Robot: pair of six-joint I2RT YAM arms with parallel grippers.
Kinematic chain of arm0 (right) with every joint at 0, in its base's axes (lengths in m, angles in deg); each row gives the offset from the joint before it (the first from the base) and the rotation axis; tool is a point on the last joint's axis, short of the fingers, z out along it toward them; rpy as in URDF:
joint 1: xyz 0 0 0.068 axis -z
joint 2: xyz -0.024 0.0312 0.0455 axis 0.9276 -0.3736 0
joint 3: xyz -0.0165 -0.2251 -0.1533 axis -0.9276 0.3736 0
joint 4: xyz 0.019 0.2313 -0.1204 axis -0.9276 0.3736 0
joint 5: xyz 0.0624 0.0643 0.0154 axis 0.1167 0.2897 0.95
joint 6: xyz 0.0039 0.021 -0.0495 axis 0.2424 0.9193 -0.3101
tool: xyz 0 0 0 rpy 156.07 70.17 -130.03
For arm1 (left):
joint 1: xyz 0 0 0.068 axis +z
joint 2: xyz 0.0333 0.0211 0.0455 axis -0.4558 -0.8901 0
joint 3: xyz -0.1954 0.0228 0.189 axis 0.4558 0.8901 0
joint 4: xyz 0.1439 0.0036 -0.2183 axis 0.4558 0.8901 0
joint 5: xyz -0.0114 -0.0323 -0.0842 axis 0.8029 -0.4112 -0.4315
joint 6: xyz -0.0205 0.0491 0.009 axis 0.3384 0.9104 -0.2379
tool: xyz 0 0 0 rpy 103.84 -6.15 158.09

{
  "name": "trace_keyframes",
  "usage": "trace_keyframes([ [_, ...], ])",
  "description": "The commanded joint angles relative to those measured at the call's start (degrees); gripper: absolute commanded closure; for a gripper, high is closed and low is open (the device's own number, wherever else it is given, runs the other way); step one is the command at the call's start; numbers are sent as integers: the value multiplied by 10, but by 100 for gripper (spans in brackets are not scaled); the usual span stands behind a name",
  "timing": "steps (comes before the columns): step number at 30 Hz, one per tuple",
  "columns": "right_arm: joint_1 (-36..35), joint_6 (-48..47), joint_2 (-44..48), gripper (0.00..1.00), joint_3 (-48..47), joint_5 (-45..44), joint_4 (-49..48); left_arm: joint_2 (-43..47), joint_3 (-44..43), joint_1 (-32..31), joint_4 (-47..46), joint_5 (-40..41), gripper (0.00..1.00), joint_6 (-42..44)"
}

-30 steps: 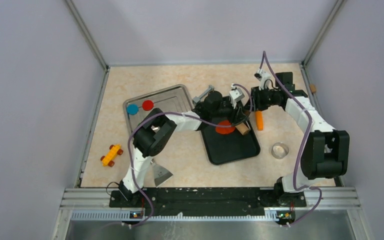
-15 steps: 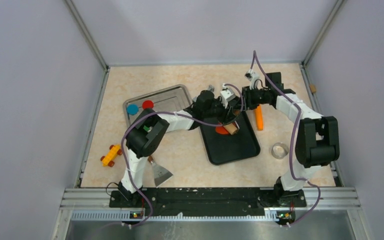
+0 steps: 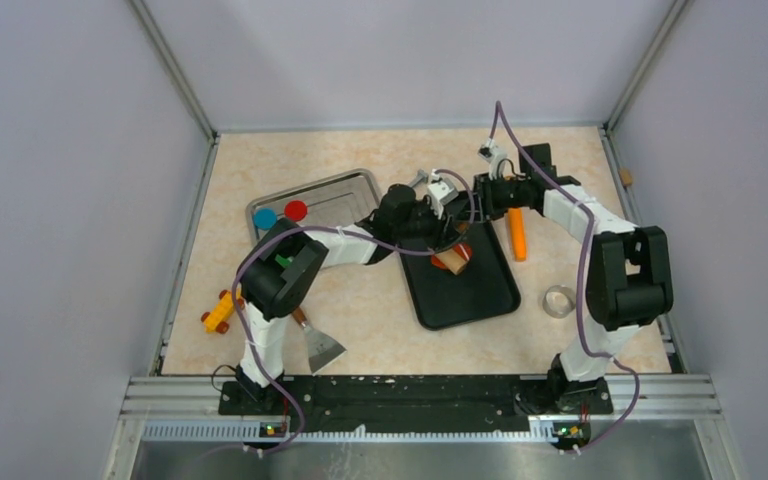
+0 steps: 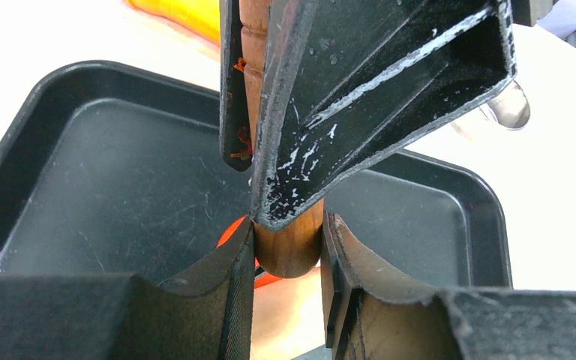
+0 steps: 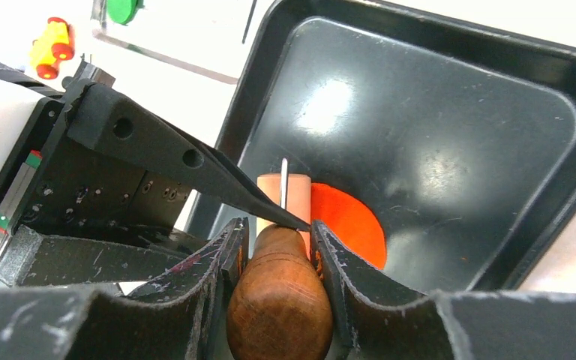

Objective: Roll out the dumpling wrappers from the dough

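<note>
While left end effector (image 4: 285, 247) and right end effector (image 5: 277, 238) each clench rolling pin's single handle | dough (image 5: 349, 221) flattened on black tray (image 3: 470, 300), judged mid-roll | red, blue dumpling wrappers (image 3: 295, 210) done, far left

Bare near half of black tray (image 3: 465, 300) — rolling pin's roller near its middle.

The left arm (image 3: 278, 283) and right arm (image 3: 628, 285) have white links, black joints and looping purple cables (image 3: 584, 310). Black fingers (image 5: 360, 300) show white scuffs.
</note>
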Motion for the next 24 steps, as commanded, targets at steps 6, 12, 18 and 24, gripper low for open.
trace_keyframes([
  [6,-21,-23,-23,100,6,12,12,14,57,25,30,42,100,-14],
  [12,-32,25,-15,100,14,41,-27,53,39,27,69,27,100,-7],
  [18,-29,82,27,100,-26,57,-50,73,-40,22,106,12,100,-23],
  [24,-4,80,39,100,-41,49,-38,14,-102,18,90,14,100,-21],
])
